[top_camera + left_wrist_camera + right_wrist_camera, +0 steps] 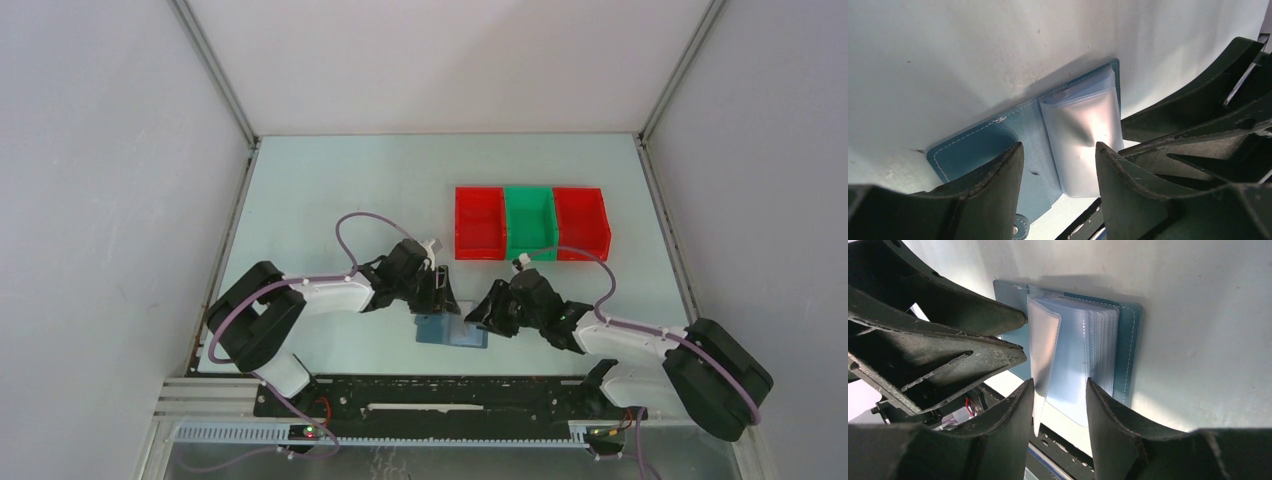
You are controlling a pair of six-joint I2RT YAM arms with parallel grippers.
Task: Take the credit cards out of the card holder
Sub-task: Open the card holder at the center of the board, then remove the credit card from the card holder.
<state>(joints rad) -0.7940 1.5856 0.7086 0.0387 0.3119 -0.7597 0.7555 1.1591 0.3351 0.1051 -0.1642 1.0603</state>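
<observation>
Dark, scuffed fingers of the right hand stand part open astride the lower edge of a fan of clear, frosted plastic sleeves, visibly pinching nothing, while the left hand, open and empty, sits low over the card holder, a soft teal bifold with pale stitching spread flat on the smooth, pale worktop. No credit cards lie out and none shows plainly in the sleeves, so I judge the job barely begun: holder opened, every card left to draw

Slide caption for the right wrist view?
Right gripper open over the clear sleeves of the card holder; left gripper at its other flap.
</observation>
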